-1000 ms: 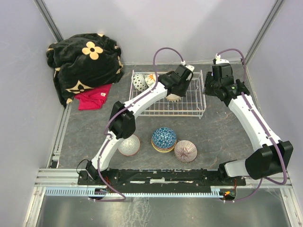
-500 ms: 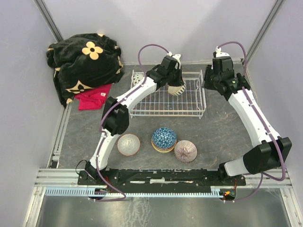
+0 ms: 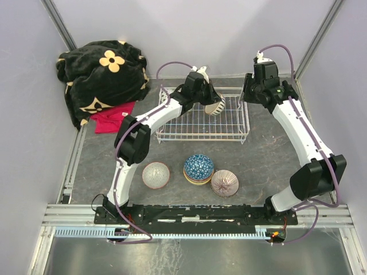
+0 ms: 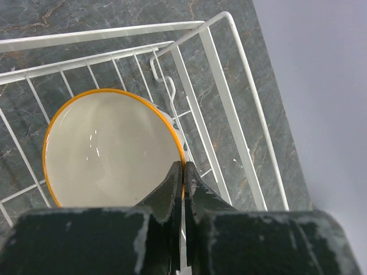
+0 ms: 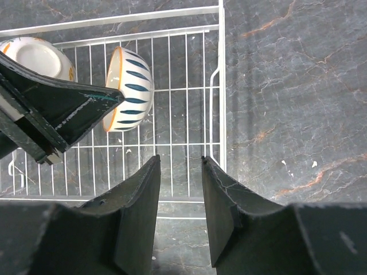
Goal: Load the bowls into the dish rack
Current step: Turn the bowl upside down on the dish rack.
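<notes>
Left fingers pinch the orange-rimmed cream ceramic bowl by its thin edge over the white wire dish rack; it could slip and chip. Right fingers are spread.

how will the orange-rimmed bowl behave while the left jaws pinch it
Probably slippery: the orange-rimmed bowl looks glossy, and the jaws of the left gripper pinch only its rim, so it may swing. Likely stiff but chippable against the wire dish rack.

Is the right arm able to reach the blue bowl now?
Likely yes: right gripper is open and empty, blue bowl lies uncovered, left gripper holds a striped bowl away over the dish rack.
</notes>
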